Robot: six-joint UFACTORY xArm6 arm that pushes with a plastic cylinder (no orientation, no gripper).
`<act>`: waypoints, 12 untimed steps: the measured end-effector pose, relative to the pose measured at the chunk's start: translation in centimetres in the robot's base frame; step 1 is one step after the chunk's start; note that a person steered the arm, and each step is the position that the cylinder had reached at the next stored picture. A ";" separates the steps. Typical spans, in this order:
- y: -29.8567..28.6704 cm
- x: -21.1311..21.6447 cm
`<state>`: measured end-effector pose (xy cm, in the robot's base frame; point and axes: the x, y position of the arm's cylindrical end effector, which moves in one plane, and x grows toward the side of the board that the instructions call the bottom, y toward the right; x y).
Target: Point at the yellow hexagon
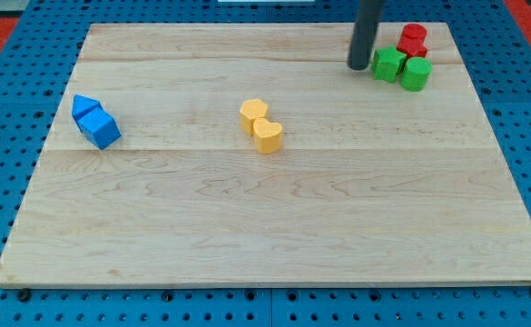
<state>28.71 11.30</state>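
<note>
The yellow hexagon point(253, 113) lies near the middle of the wooden board point(274, 227), touching a second yellow block point(268, 136) with a rounded shape just below and to its right. My tip point(358, 66) stands at the view's upper right, well to the right of and above the yellow hexagon. It is just left of a green block point(388, 64).
Two green blocks, the second point(416, 74) rounder, and two red blocks point(413, 38) cluster at the view's upper right beside my tip. Two blue blocks point(95, 122) touch each other at the left side. A blue pegboard point(2, 109) surrounds the board.
</note>
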 end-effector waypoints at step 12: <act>-15.8 -0.4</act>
<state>28.36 -4.51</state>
